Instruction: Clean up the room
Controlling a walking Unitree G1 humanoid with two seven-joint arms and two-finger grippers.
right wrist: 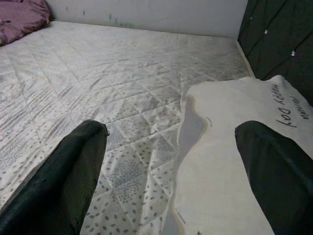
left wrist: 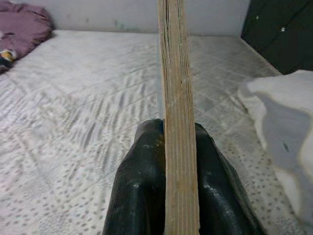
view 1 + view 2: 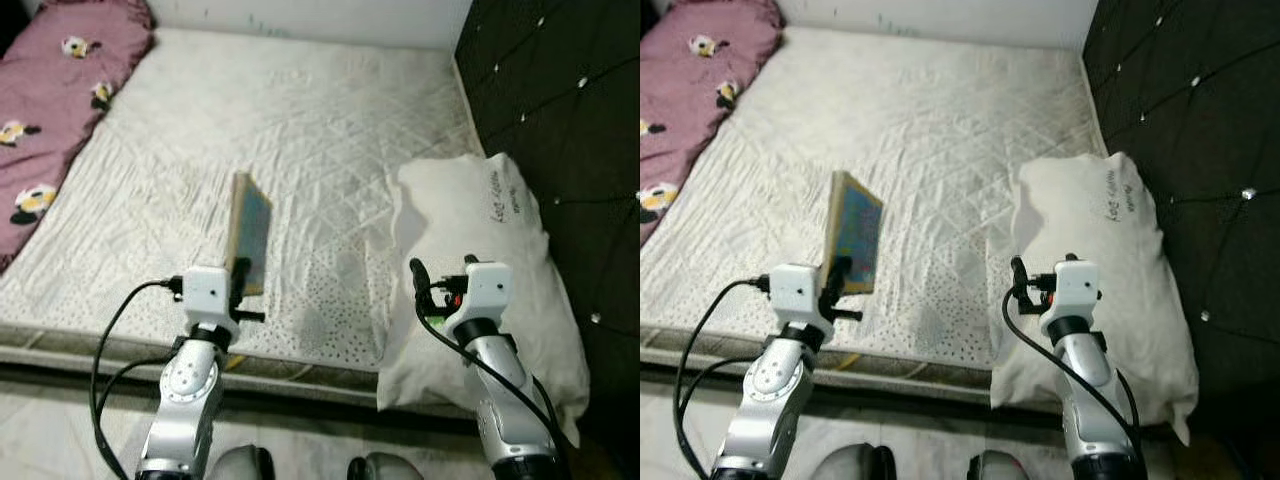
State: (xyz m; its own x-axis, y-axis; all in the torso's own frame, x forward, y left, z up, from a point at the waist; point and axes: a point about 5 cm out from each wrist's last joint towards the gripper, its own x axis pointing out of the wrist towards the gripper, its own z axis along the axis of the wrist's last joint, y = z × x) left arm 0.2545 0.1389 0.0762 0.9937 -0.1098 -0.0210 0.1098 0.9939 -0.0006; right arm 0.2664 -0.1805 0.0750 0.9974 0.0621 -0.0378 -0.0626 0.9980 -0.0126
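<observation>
Left wrist view shows you the left gripper clamped on the lower edge of a thin book, one black finger on each cover. You see the book held upright above the near edge of the mattress, its long axis vertical, the page edge facing you and the blue cover turned to the right. Your right gripper has its fingers wide apart, over the near left part of the white pillow. A pink blanket lies far left.
</observation>
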